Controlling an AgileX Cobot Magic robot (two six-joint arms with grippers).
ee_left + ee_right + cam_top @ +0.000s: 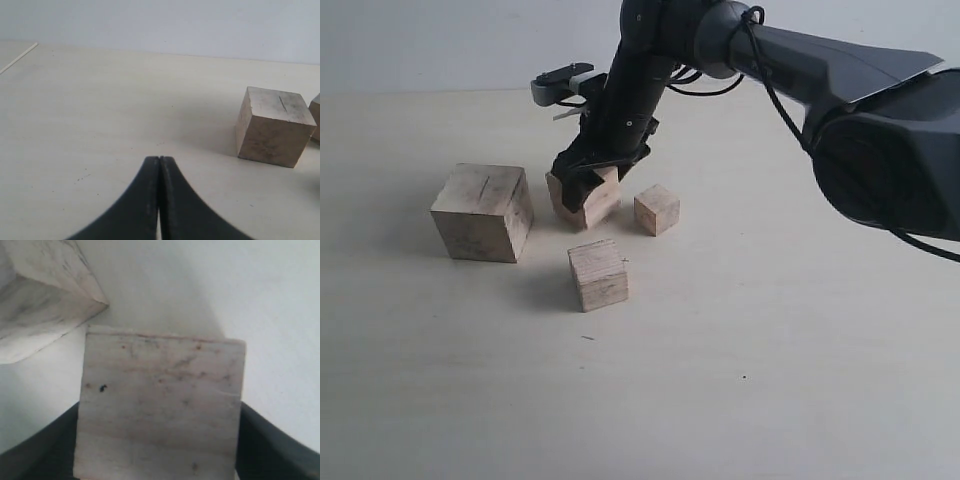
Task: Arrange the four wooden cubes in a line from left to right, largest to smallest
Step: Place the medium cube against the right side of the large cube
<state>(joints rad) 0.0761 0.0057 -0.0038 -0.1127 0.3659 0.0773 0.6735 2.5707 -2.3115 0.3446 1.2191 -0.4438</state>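
Observation:
Four pale wooden cubes lie on the table. The largest cube [480, 212] stands at the left and also shows in the left wrist view [272, 125]. Just right of it, my right gripper [584, 186] comes down over a mid-sized cube [592, 205], and its dark fingers [265, 440] press against both sides of that cube [160, 390]. The smallest cube [657, 209] sits further right. Another mid-sized cube [598, 274] lies in front of the row. My left gripper [159, 159] is shut and empty, high over bare table left of the largest cube.
The right arm [800, 60] reaches in from the upper right over the table [770, 350]. A grey and white camera block [560, 85] sticks out behind the right wrist. A thin pale line [17, 57] marks the table's far left.

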